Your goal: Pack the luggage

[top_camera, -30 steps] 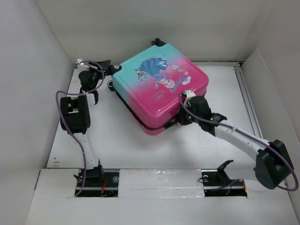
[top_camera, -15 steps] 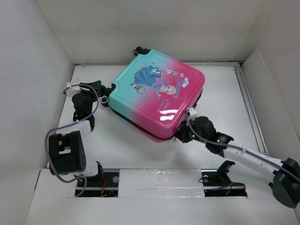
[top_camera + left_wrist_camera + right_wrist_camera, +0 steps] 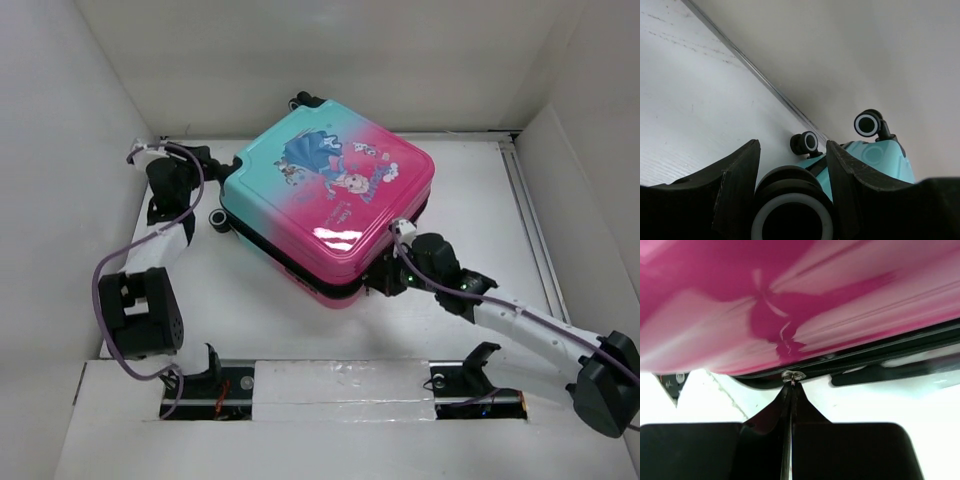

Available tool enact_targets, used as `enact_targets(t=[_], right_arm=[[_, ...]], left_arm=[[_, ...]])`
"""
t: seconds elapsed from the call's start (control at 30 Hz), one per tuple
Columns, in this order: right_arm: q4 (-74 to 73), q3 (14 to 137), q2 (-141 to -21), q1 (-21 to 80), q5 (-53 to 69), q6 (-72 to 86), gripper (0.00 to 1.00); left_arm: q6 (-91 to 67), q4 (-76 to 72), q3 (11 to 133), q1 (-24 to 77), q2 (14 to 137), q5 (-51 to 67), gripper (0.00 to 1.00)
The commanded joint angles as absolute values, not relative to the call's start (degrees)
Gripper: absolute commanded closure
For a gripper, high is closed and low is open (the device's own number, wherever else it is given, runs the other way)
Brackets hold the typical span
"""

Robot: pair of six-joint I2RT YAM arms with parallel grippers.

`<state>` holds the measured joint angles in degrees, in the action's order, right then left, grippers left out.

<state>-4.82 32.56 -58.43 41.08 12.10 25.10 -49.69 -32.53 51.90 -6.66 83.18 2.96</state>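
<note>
The luggage [image 3: 330, 205], pink-to-teal with a cartoon princess print, lies flat and closed in the middle of the table. My left gripper [image 3: 203, 166] is at its teal left corner, its fingers [image 3: 740, 175] closed round a black-and-white wheel [image 3: 790, 200]. Two more wheels [image 3: 806, 142] show beyond it in the left wrist view. My right gripper [image 3: 385, 282] is at the near pink edge. It is shut on the small metal zipper pull [image 3: 792, 375], which sits on the black zipper line under the pink shell [image 3: 790, 300].
White walls close in the table on the left, back and right. A metal rail [image 3: 527, 215] runs along the right side. The arm bases [image 3: 210, 385] sit on the near ledge. Another wheel [image 3: 217, 218] sticks out at the luggage's left corner.
The luggage has turned and shifted a little. My left gripper moved left and slightly toward the near side on the wheel. My right gripper shifted a little toward the near side.
</note>
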Motion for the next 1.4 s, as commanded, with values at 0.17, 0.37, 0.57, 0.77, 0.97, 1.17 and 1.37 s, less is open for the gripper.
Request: enact_targets(t=[0.17, 0.37, 0.57, 0.77, 0.97, 1.17, 1.37], right_arm=[[-1.77, 36.92, -59.77, 38.65, 22.41, 24.15, 1.00], [-1.24, 31.82, -58.45, 57.55, 18.46, 30.66, 1.00], [0.26, 34.71, -61.34, 52.24, 13.52, 27.96, 1.00], [-1.21, 45.77, -64.41, 24.58, 27.74, 20.31, 1.00], [-4.39, 58.36, -69.34, 16.61, 32.43, 20.30, 1.00], [-5.71, 37.65, -59.17, 26.27, 22.87, 21.09, 1.00], [-5.54, 35.05, -51.67, 24.45, 14.61, 23.99, 1.00]], left_arm=[[-49.21, -33.13, 56.52, -7.21, 87.89, 7.29, 1.00], [-54.57, -40.67, 47.30, -7.82, 85.53, 11.51, 1.00], [-57.74, -44.65, 39.65, -6.50, 79.03, 15.64, 1.00], [-56.51, -42.19, 31.76, -5.27, 67.87, 14.14, 1.00], [-57.04, -40.79, 22.33, -5.27, 56.35, 15.38, 1.00], [-57.04, -38.59, 18.11, -2.29, 49.93, 17.05, 1.00], [-57.38, -37.35, 23.46, -2.81, 49.92, 13.18, 1.00]])
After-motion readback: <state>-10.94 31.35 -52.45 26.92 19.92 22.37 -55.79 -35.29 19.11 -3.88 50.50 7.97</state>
